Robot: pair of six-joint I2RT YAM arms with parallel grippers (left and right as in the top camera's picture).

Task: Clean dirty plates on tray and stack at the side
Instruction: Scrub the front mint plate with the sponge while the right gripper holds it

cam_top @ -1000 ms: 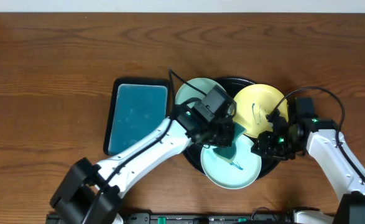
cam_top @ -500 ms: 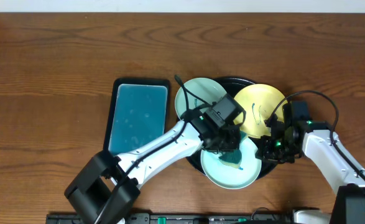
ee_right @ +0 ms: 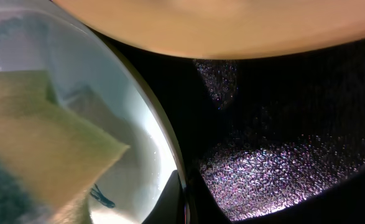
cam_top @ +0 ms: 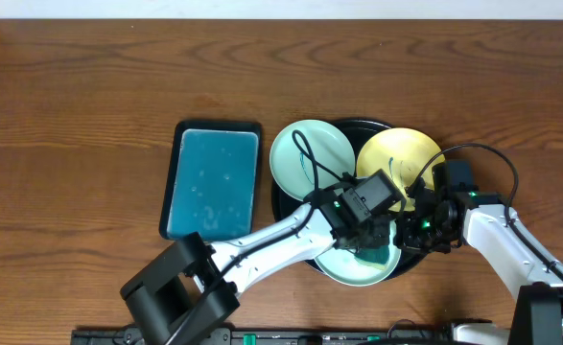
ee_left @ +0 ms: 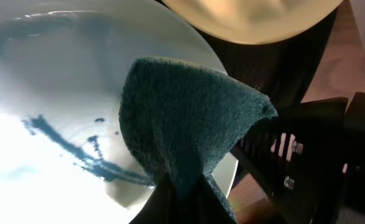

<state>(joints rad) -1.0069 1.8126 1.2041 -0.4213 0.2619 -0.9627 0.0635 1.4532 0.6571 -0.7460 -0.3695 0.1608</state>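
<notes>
Overhead, left tool (cam_top: 373,238), sponge (cam_top: 371,255) over mint plate (cam_top: 346,271)

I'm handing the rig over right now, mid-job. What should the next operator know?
Left claw shut on the teal sponge, held over the near mint plate.
Right claw shut on that plate's rim.
Yellow plate and far mint plate also lie on the black tray.
Done: none stacked; teal scribble shows on the near plate.
Left: finish wiping, clean the rest, stack aside.
</notes>
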